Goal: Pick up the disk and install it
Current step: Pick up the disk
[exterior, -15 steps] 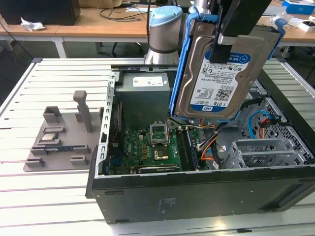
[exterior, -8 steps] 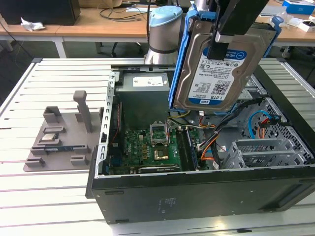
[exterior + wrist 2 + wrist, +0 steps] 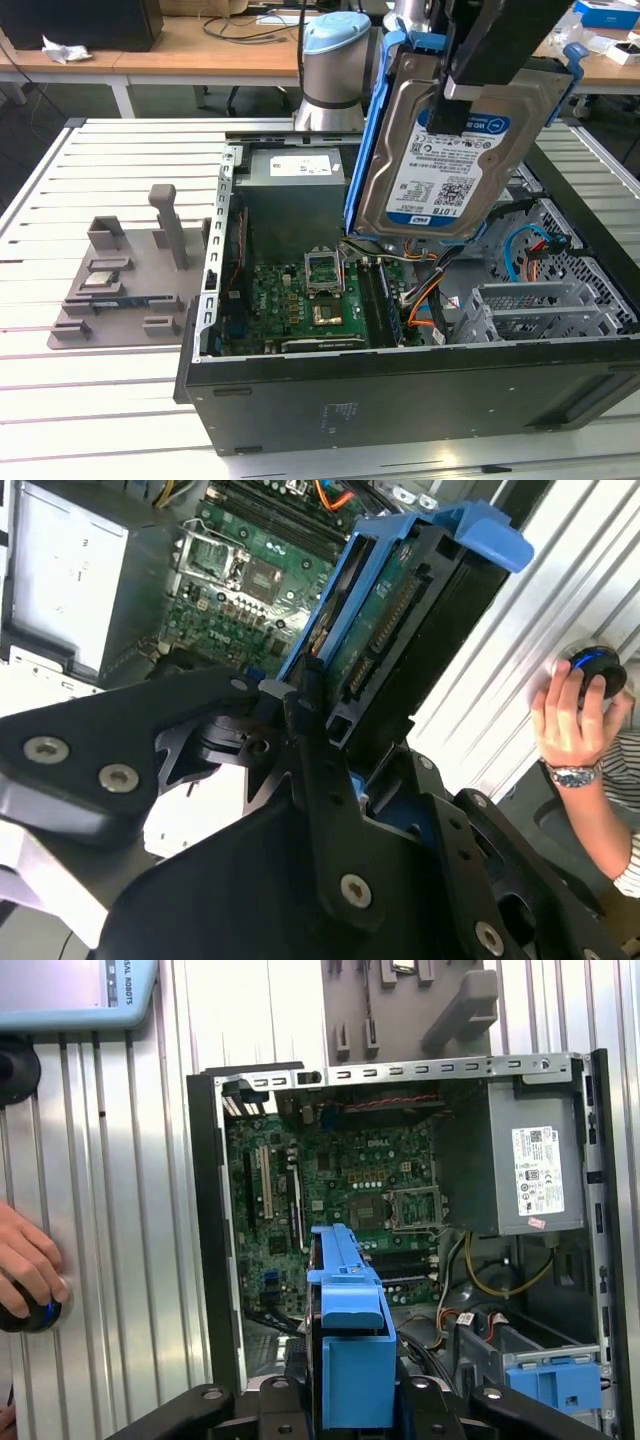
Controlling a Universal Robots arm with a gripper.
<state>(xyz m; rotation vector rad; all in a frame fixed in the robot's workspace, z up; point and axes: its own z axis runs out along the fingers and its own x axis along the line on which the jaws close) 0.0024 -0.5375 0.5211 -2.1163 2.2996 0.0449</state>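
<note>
1. End effector (image 3: pixel 452 100): clenched on the disk (image 3: pixel 430 190). One black finger (image 3: pixel 458 85) lies across the labelled face. In the second wrist view the end effector (image 3: pixel 345 730) grips the disk (image 3: pixel 385 630) from both flat sides, with the circuit-board side exposed.

2. Disk: lifted, steeply tilted, gripped at its upper end. It hangs over the open case (image 3: pixel 400 390), label towards the exterior view. The blue frame (image 3: pixel 375 120) runs round its edges. In the first wrist view the frame end of the disk (image 3: pixel 348 1360) sits over the case (image 3: pixel 210 1210) interior, between the motherboard (image 3: pixel 340 1180) and the drive cage (image 3: pixel 530 1345).

3. Case: lies on its side, open upward, on the slatted worktop (image 3: pixel 100 400). Inside:
   - motherboard (image 3: pixel 300 300), green, on the floor of the case;
   - power supply (image 3: pixel 295 175), grey with a white label, at the far wall;
   - drive cage (image 3: pixel 540 305), on the exterior view's right;
   - cables (image 3: pixel 425 300), orange and black, below the disk.

4. Worktop: a grey fixture (image 3: pixel 120 280) with upright posts stands on the exterior view's left, just beside the case.

5. Person: a hand (image 3: pixel 570 715) rests on a round black device (image 3: pixel 598 670) on the worktop, well apart from the case.
</note>
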